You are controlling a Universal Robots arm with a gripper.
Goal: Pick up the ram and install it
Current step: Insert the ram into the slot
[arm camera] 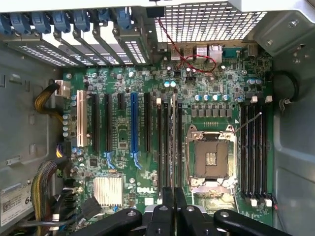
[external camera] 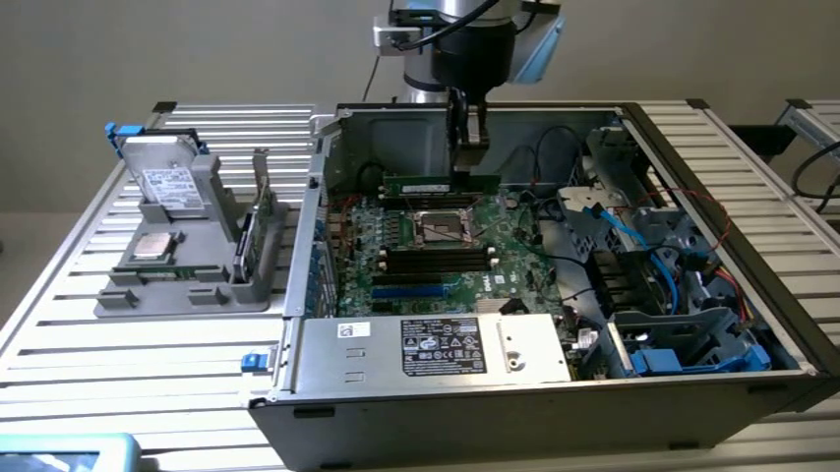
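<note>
My gripper [external camera: 469, 167] hangs inside the open computer case, shut on the ram [external camera: 417, 184]. The ram is a slim green stick held level and on edge, just above the motherboard [external camera: 489, 280]. It hovers over the slots on the near side of the empty processor socket [external camera: 447, 228]. In the wrist view the ram [arm camera: 173, 137] appears edge-on as a thin pale strip running out from my gripper [arm camera: 173, 195]. It lies along the black slots [arm camera: 161, 147] beside the socket [arm camera: 211, 160]. More black slots [arm camera: 253, 147] with white clips sit on the socket's other side.
A grey fixture [external camera: 184, 285] at the exterior view's left carries a hard drive [external camera: 171, 182], a square silver chip [external camera: 151, 247] and a card on edge [external camera: 260, 211]. The case walls [external camera: 329, 167], power supply [external camera: 434, 344] and blue cables [external camera: 636, 241] crowd the board.
</note>
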